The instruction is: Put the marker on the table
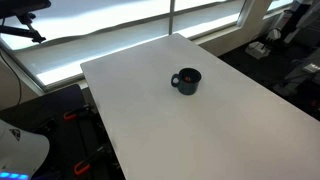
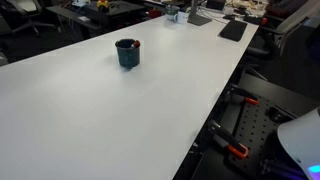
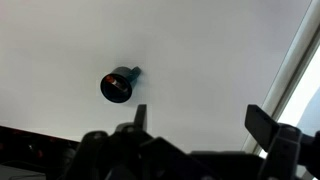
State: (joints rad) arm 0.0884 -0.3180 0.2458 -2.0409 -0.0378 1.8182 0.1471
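Claw (image 3: pixel 200 120) spread wide, pinching nothing, above the white desk (image 3: pixel 200 45). Dark mug (image 3: pixel 117 86) stands apart from it. Marker: only a reddish glint at the mug rim, can't confirm.

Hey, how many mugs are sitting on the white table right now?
1. The dark blue mug stands upright on the white table, away from its edges, in both exterior views. None seems hidden.
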